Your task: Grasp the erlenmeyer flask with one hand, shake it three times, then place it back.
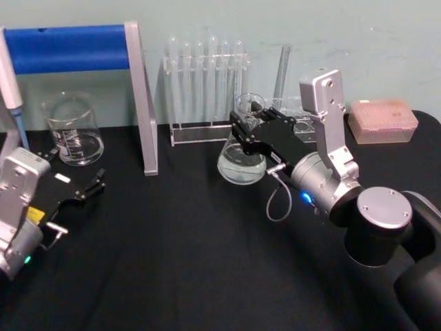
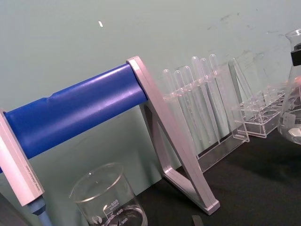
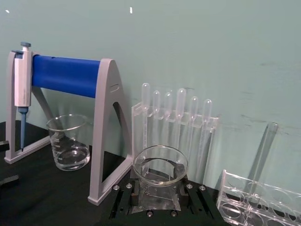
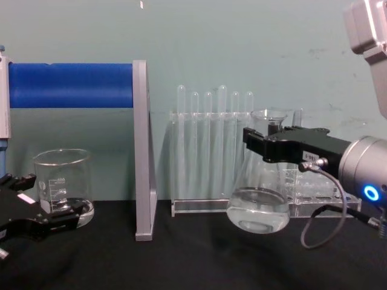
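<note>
Black tabletop (image 1: 193, 262) under erlenmeyer flask (image 1: 241, 165), neck between jaws of right gripper (image 1: 242, 132).

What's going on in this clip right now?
The right gripper has its fingers closed on the neck of the erlenmeyer flask. The flask holds a little clear liquid and looks tilted and lifted just off the black table, in front of the test tube rack. The left gripper sits idle and open at the table's left, near the beaker.

Black table (image 1: 193, 269); on it beaker (image 1: 71, 131), blue-bar stand (image 1: 143, 103), tube rack (image 1: 207, 86), pink box (image 1: 382, 118).
</note>
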